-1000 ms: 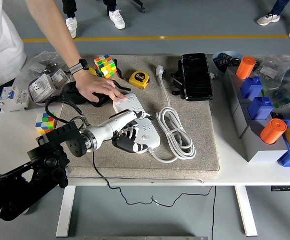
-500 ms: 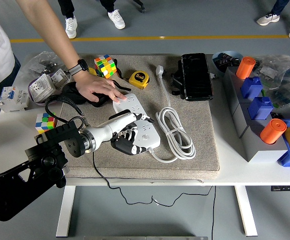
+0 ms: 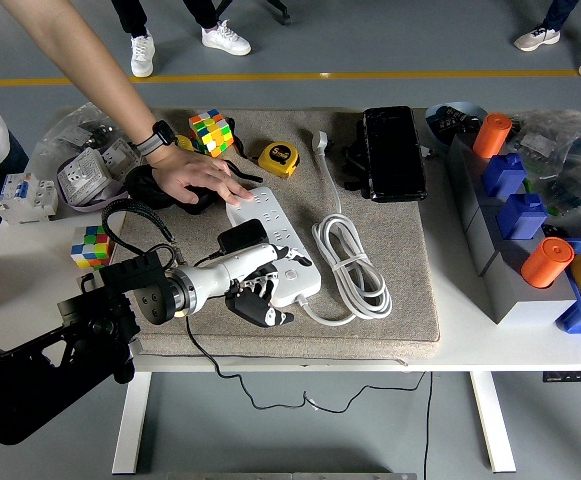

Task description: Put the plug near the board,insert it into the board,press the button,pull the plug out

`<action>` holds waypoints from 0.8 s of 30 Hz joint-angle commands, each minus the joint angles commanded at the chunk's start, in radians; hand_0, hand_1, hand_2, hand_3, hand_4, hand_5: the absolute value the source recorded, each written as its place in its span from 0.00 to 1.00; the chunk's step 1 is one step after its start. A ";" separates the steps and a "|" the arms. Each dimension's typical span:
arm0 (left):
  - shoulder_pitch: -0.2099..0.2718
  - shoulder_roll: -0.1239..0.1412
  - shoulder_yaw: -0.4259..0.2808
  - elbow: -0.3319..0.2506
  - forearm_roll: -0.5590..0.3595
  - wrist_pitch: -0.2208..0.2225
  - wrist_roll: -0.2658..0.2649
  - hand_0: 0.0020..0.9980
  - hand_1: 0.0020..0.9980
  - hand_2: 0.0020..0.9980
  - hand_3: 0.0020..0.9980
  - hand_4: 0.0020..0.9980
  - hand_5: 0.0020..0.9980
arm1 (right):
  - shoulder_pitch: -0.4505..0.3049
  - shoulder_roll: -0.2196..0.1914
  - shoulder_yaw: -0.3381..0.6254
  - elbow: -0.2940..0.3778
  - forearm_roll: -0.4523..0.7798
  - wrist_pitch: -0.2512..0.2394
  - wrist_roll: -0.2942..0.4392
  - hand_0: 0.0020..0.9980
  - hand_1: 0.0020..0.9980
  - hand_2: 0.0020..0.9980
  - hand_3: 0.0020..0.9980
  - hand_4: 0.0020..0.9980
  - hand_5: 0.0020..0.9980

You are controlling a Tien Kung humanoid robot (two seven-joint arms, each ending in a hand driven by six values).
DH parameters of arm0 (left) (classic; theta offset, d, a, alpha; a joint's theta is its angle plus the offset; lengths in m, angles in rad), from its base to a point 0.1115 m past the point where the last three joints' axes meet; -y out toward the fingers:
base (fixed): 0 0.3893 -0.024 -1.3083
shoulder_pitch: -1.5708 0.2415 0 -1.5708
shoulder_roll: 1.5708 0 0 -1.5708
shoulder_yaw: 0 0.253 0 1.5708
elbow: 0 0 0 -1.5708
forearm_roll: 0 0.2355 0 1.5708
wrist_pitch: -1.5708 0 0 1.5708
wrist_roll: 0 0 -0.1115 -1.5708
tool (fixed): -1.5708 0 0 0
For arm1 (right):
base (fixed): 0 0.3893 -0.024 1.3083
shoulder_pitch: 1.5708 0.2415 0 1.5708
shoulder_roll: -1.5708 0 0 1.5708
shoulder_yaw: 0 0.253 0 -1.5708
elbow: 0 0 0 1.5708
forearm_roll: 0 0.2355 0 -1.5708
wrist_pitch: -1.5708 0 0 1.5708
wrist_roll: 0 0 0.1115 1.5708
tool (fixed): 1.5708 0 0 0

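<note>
Plug at the power strip (image 3: 270, 245)
Left hand (image 3: 255, 280) curled, black plug (image 3: 240, 238) just beyond it; plug's light, rigid, prob. best pinched by body sides, cord trailing.

rubik's cube (image 3: 210, 131) beside yellow tape measure (image 3: 279, 158) (far mat edge); orange cylinders (image 3: 491, 134) right.

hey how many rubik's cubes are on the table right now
2. One Rubik's cube sits at the mat's far-left edge, beside the yellow tape measure. The other cube is on the bare white table left of the mat. More could be hidden in the clutter.
</note>
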 joint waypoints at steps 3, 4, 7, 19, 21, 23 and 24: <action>-0.004 -0.003 0.012 0.020 0.004 0.002 -0.005 0.05 0.11 0.17 0.86 0.80 0.00 | 0.003 -0.001 0.002 0.002 -0.001 -0.002 0.001 0.58 0.64 0.54 0.48 0.74 0.44; -0.008 -0.005 0.017 0.032 0.004 0.004 -0.009 0.05 0.11 0.17 0.86 0.80 0.00 | 0.006 -0.002 0.004 0.005 -0.003 -0.003 0.002 0.58 0.64 0.54 0.48 0.74 0.44; -0.020 -0.014 0.029 0.064 0.005 0.011 -0.020 0.05 0.11 0.17 0.86 0.80 0.00 | 0.009 -0.003 0.004 0.007 -0.005 -0.003 0.004 0.58 0.64 0.54 0.48 0.74 0.44; -0.041 -0.051 0.045 0.182 0.058 0.024 -0.025 0.06 0.11 0.17 0.86 0.80 0.00 | 0.007 -0.002 -0.002 0.006 -0.002 -0.003 0.003 0.58 0.64 0.54 0.48 0.74 0.44; -0.042 -0.050 0.046 0.188 0.060 0.025 -0.027 0.06 0.11 0.17 0.86 0.80 0.00 | 0.008 -0.002 0.001 0.007 -0.003 -0.004 0.004 0.58 0.64 0.54 0.48 0.74 0.44; -0.043 -0.050 0.045 0.189 0.059 0.024 -0.024 0.06 0.11 0.17 0.86 0.80 0.00 | 0.007 -0.002 0.002 0.007 -0.002 -0.004 0.004 0.58 0.64 0.54 0.48 0.74 0.44; -0.043 -0.049 0.045 0.191 0.060 0.024 -0.025 0.06 0.11 0.17 0.86 0.80 0.00 | 0.007 -0.002 0.002 0.007 -0.003 -0.004 0.003 0.58 0.64 0.54 0.48 0.74 0.44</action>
